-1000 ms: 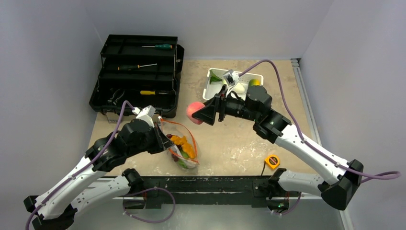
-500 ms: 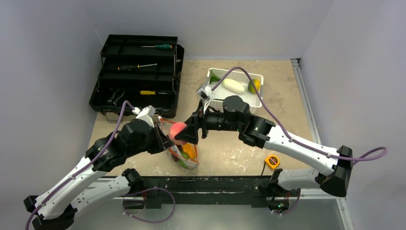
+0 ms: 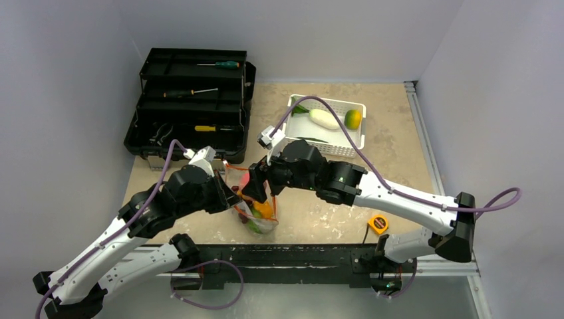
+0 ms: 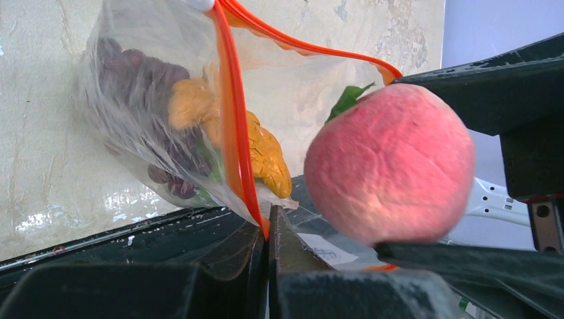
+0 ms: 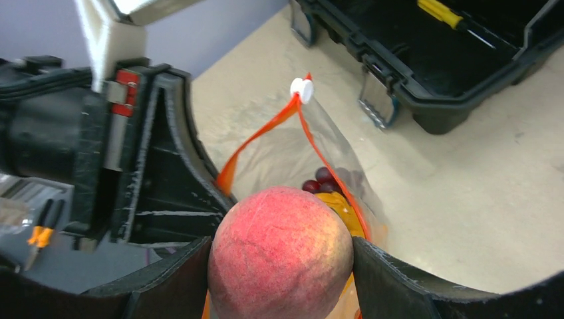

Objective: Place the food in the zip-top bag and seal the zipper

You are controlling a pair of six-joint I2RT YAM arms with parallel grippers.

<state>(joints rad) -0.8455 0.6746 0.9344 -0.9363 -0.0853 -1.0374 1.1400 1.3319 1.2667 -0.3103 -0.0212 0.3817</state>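
The clear zip-top bag (image 3: pixel 256 212) hangs open near the table's front; its orange-red zipper (image 4: pixel 229 113) rims the mouth, with the white slider (image 5: pixel 301 88) at the far end. Purple grapes (image 4: pixel 133 70) and orange pieces (image 4: pixel 266 156) lie inside. My left gripper (image 4: pixel 269 222) is shut on the bag's mouth edge and holds it up. My right gripper (image 5: pixel 282 256) is shut on the pink peach (image 5: pixel 281 252), also seen in the left wrist view (image 4: pixel 389 163), right above the open mouth. From above the peach (image 3: pixel 245 179) is mostly hidden by the gripper.
A white perforated basket (image 3: pixel 296 129) at the back holds a white vegetable (image 3: pixel 324 118), a yellow-green lemon (image 3: pixel 353 118) and a green piece. An open black toolbox (image 3: pixel 189 100) with screwdrivers stands back left. An orange tape measure (image 3: pixel 378 224) lies front right.
My right gripper has carried the peach left and forward from beside the basket to just over the bag's mouth. The left gripper has kept its hold on the bag.
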